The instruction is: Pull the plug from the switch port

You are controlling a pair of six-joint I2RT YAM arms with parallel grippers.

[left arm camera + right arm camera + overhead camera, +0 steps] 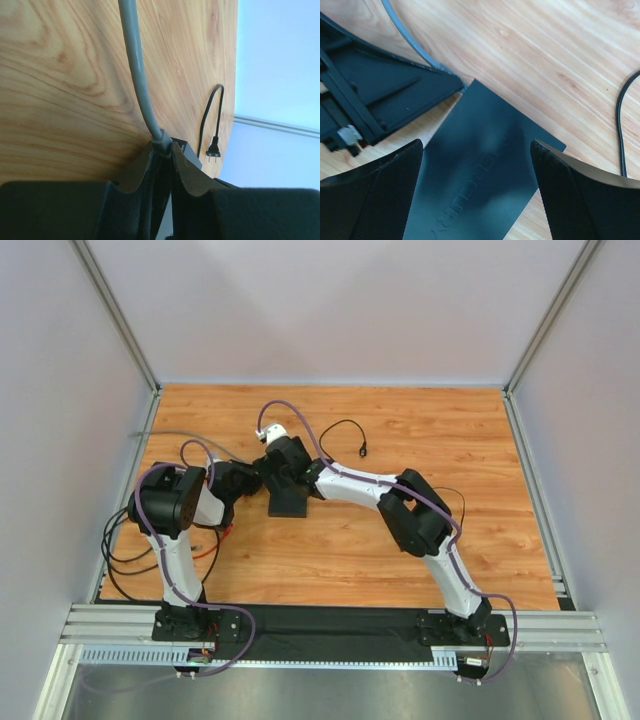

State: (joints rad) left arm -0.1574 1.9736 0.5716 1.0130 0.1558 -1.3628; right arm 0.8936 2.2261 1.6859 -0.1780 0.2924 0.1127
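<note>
The switch is a flat matte-black box lying mid-table; it also shows in the right wrist view and as a corner in the left wrist view. A grey cable ends in a grey plug at the switch's edge. My left gripper is shut on the plug; in the top view it reaches the switch from the left. My right gripper is open, with its fingers spread either side of the switch; in the top view it sits over the switch's far end.
A black power lead with a two-pin plug lies on the wood beyond the switch; it also shows in the left wrist view. The grey cable runs off to the left edge. Loose wires lie by the left arm's base.
</note>
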